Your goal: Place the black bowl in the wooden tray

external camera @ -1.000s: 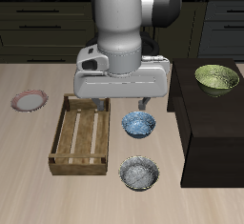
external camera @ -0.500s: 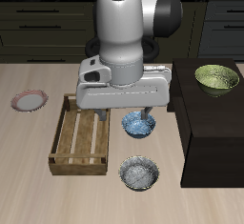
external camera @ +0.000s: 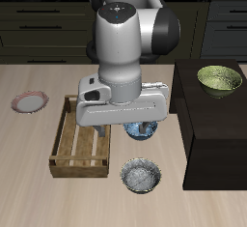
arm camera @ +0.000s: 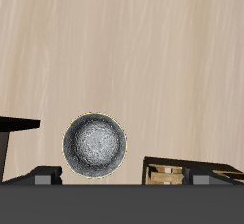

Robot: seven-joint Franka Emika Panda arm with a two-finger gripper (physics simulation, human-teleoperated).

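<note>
Wrist view: black bowl (arm camera: 94, 147) rests on the table, near the front edge, beside the wooden tray (external camera: 83, 140); gripper hangs above for approach, finger state indeterminable.

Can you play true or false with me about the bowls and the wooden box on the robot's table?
1. The black bowl is inside the wooden tray. False: it sits on the table beside the tray, near the front edge.
2. The wooden tray has nothing in it. True, as far as the exterior view shows.
3. The yellow-green bowl sits on the dark raised block. True.
4. The gripper is holding the black bowl. False: the bowl lies alone on the table, untouched.
5. The blue-patterned bowl is farther back than the black bowl. True.
</note>
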